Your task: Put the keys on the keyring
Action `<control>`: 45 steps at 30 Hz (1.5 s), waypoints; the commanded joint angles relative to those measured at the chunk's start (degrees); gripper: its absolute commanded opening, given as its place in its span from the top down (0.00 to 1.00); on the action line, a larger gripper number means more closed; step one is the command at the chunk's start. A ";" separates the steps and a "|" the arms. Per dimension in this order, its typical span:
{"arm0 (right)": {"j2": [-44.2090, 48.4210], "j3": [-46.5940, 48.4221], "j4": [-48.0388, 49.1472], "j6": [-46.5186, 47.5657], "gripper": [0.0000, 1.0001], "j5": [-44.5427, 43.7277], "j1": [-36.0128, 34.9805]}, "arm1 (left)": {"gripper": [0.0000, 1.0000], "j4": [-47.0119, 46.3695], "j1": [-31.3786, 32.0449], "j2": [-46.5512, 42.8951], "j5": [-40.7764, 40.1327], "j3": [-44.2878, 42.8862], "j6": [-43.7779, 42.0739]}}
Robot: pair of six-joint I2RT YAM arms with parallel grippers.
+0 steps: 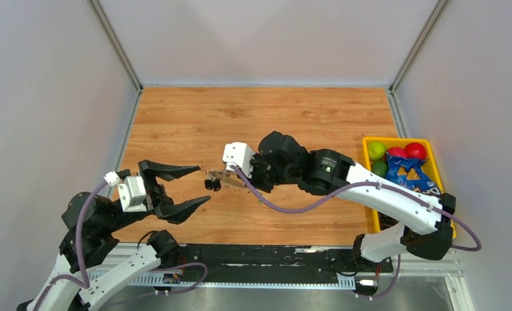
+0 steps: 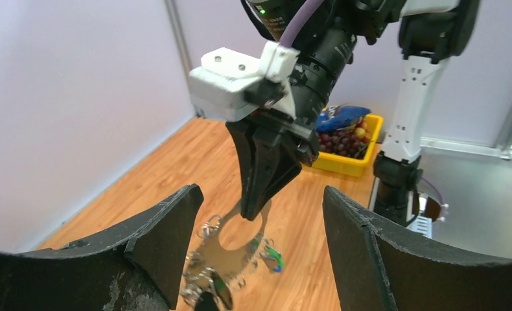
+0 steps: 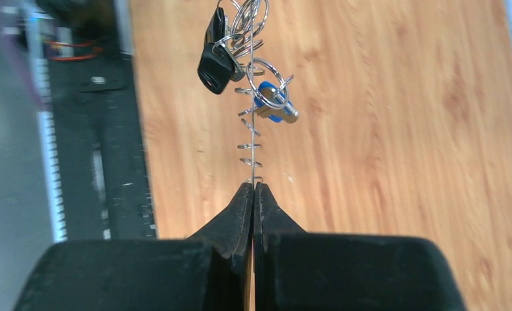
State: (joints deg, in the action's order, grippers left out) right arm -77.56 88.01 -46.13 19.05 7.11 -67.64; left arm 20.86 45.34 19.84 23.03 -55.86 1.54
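My right gripper (image 1: 235,179) is shut on the rim of the keyring (image 1: 220,175), a thin silvery oval loop, and holds it above the wooden table. In the right wrist view the keyring (image 3: 253,139) shows edge-on, running up from my closed right gripper (image 3: 253,188). A black-headed key (image 3: 212,61) and a small blue tag (image 3: 269,103) hang from it. My left gripper (image 1: 203,184) is open, its tips just left of the keyring. In the left wrist view the keyring (image 2: 237,243) hangs between my spread left fingers (image 2: 169,240), with the right gripper (image 2: 258,201) pinching its top.
A yellow bin (image 1: 396,140) with fruit and a blue snack bag stands at the table's right edge; it also shows in the left wrist view (image 2: 344,165). A black rail (image 1: 273,256) runs along the near edge. Grey walls enclose the table.
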 commanded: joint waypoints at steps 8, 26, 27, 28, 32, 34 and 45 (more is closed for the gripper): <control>-10.79 5.69 -5.13 -1.53 1.00 -11.60 10.53 | 0.21 0.60 0.16 -0.24 -7.91 5.43 -0.62; -22.20 10.14 -10.97 -6.97 1.00 -1.33 16.94 | 0.20 -2.34 0.13 0.39 -6.87 11.95 -0.80; -22.24 9.57 -10.92 -7.55 1.00 -4.69 16.58 | 0.20 -2.19 0.17 0.23 -6.99 12.03 -0.82; -22.55 9.02 -10.90 -9.02 1.00 -10.84 18.50 | 0.20 -2.12 0.18 0.08 -7.01 12.10 -0.83; -27.40 12.27 -16.88 -15.48 1.00 -20.57 28.27 | 0.20 -2.32 0.14 -1.34 -7.30 12.83 -0.71; -27.54 14.08 -15.95 -13.80 1.00 -10.36 23.29 | 0.20 -2.58 0.14 -1.97 -7.55 13.26 -0.79; -27.45 17.86 -17.54 -11.67 1.00 -7.36 19.45 | 0.20 -2.88 0.18 -2.02 -7.20 13.55 -0.68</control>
State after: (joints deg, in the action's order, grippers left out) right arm -106.32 102.89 -62.33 7.31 -2.42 -51.70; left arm 20.25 45.34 18.13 15.90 -42.61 1.17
